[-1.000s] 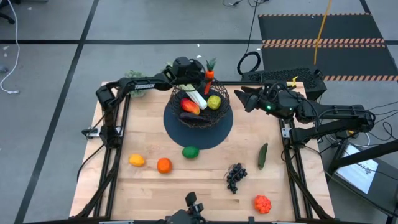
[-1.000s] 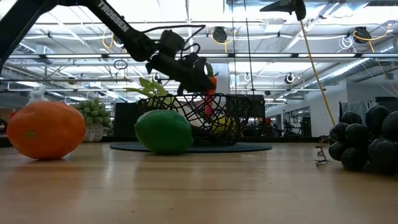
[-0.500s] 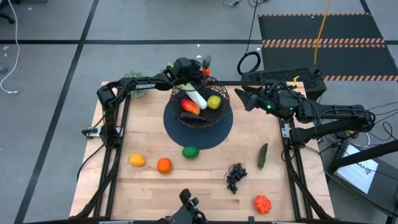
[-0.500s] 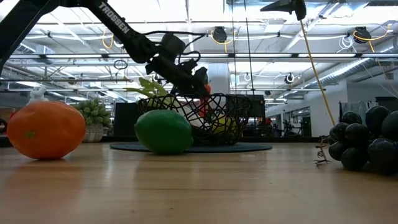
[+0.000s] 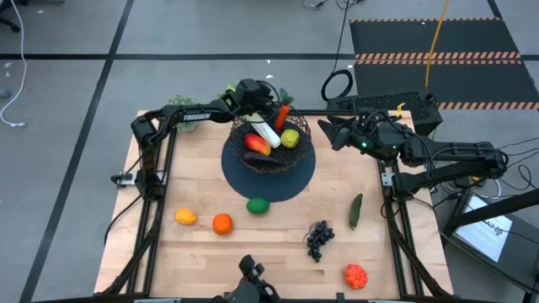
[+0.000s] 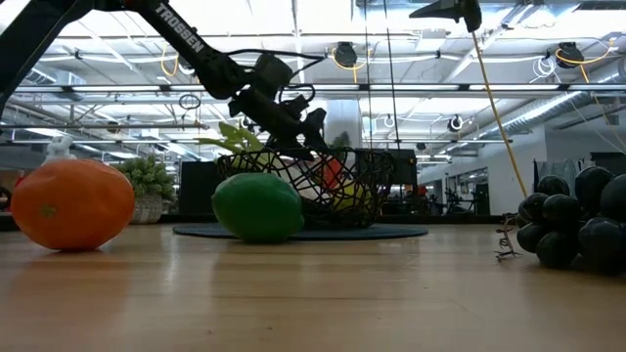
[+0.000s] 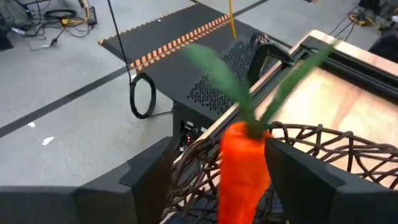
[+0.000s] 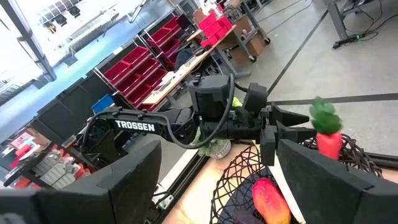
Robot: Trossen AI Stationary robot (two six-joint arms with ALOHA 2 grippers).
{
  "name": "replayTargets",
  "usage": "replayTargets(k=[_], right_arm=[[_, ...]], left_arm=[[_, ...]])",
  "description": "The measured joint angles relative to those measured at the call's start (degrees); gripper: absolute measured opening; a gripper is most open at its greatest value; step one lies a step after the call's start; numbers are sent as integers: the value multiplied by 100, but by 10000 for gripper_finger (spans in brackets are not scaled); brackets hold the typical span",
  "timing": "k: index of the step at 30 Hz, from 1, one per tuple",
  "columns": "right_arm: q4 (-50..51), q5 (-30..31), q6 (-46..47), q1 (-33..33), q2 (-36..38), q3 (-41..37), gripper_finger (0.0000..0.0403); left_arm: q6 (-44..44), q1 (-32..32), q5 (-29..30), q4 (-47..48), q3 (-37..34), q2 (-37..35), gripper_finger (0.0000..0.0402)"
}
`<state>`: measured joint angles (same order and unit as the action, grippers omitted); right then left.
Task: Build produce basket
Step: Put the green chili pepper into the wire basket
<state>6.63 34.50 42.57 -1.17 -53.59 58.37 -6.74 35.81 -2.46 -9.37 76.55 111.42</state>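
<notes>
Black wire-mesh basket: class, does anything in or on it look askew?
Yes. The orange carrot with green leaves leans tilted over the black wire-mesh basket at its far rim, not lying flat inside, beside the left gripper.

Warehouse-type robotics lab: red parts bins (image 8: pixel 127 71), taped concrete floor (image 5: pixel 67 84), ceiling strip lights (image 6: pixel 411 39).

"TROSSEN" on the left arm (image 8: pixel 134 126)
</notes>
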Motion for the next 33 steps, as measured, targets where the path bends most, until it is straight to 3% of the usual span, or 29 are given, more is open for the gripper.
replayTargets(k=[6, 13, 21, 27, 33], right_arm=[[2, -61, -207, 2, -1, 0, 313], [22, -628, -1043, 0, 37, 0, 313], [380, -1396, -1309, 2, 276, 2, 313], [834, -1752, -1066, 2, 408, 4, 313], [1522, -1833, -987, 2, 418, 2, 313]], left_arm=[[61, -17, 13, 68, 235, -320, 265], [-172, -166, -9, 359, 359, -1234, 242], [-1270, -546, -138, 2023, 358, -2347, 196], [-2143, -1263, -416, 3501, 358, -3073, 152], [-2835, -2576, -207, 4662, 358, -3437, 106]])
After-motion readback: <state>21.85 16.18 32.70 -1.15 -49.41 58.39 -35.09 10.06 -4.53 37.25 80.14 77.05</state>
